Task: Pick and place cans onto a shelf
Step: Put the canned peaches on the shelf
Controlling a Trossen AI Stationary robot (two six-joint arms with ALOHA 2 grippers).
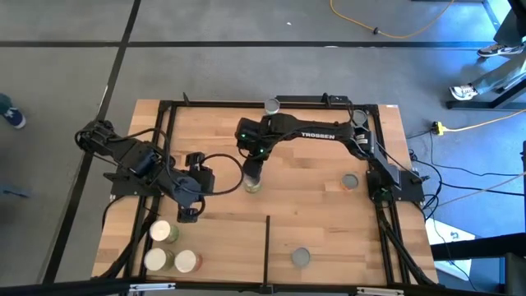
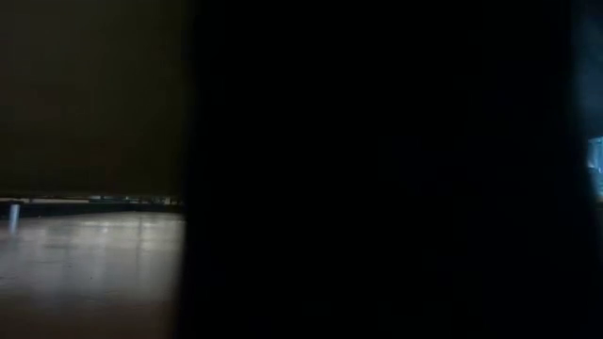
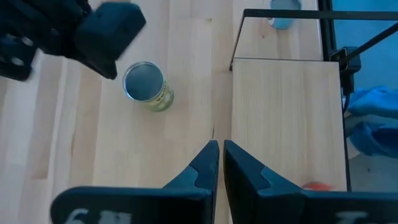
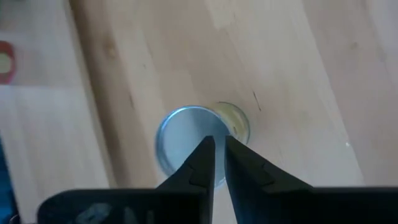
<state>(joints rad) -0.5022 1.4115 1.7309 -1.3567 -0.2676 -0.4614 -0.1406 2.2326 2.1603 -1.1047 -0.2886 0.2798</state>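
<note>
An olive-green can with a silver top point(image 1: 251, 186) stands upright on the wood shelf point(image 1: 329, 226) near its middle. It also shows in the left wrist view point(image 3: 148, 86) and the right wrist view point(image 4: 186, 144). My right gripper point(image 1: 251, 174) is shut and hovers over this can's top point(image 4: 217, 148), apart from it. My left gripper point(image 1: 188, 215) is shut point(image 3: 221, 155) and empty, over the shelf's left part. Three white-topped cans point(image 1: 160, 232) stand at the near left. Other cans stand at the far edge point(image 1: 272, 105), on the right point(image 1: 351, 181) and near the front point(image 1: 301, 258).
Black frame rails point(image 1: 168, 123) edge the shelf, and a thin black divider strip point(image 1: 267, 245) runs from the near edge toward the middle. Cables lie beside both arm bases. The low view is almost wholly blocked by something dark. Bare wood lies between the middle can and the right can.
</note>
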